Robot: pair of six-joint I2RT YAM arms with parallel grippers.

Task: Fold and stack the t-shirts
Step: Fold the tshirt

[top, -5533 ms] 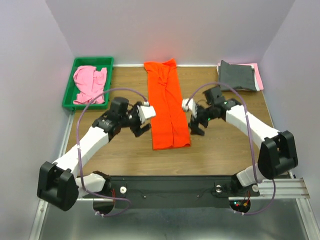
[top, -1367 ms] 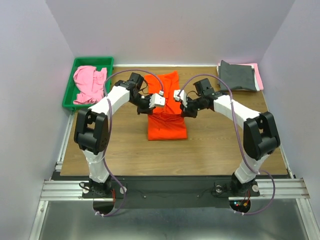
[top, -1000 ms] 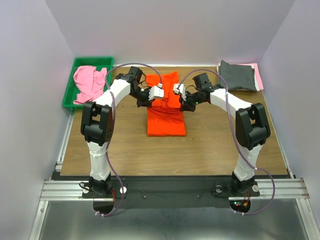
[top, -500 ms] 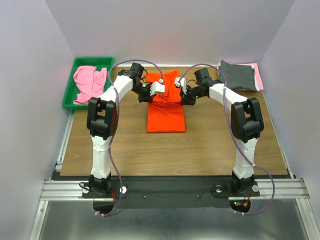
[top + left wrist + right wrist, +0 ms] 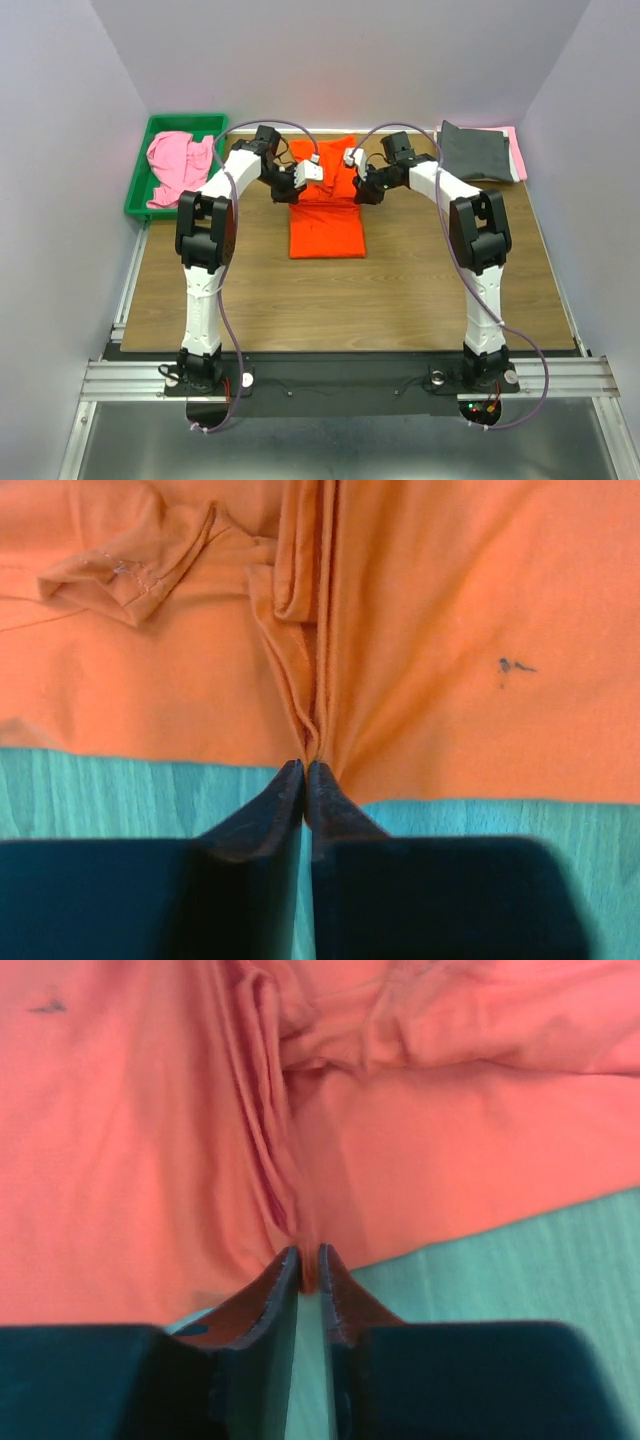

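3 lots of t-shirts on 1 wooden bench (image 5: 420, 290). Item 1: orange t-shirt (image 5: 325, 225), flat at the middle of the bench's far half, doubled into a narrow rectangle. Its near part is smooth; its far part is rumpled, with a sleeve bunched up. 1 small dark mark shows on the cloth in each wrist view. The 2 arms reach to it, 1 from either side. Left claw (image 5: 310, 172), at the shirt's left edge and low over the bench: fingers pressed almost together, pinching a pleat of orange cloth that runs straight into the tips. Right claw (image 5: 352, 158), at the shirt's right edge opposite: fingers with only a slim gap, orange cloth caught between the tips, creases fanning away from them. Item 2: pink t-shirt (image 5: 178, 165), crumpled loose inside the green tray (image 5: 135, 190) at the far left corner. Item 3: dark grey t-shirt (image 5: 475, 152), folded flat at the far right corner, resting on a pink garment (image 5: 518, 155) whose edge shows along its right side. Items 2 and 3 lie well apart from the orange t-shirt.
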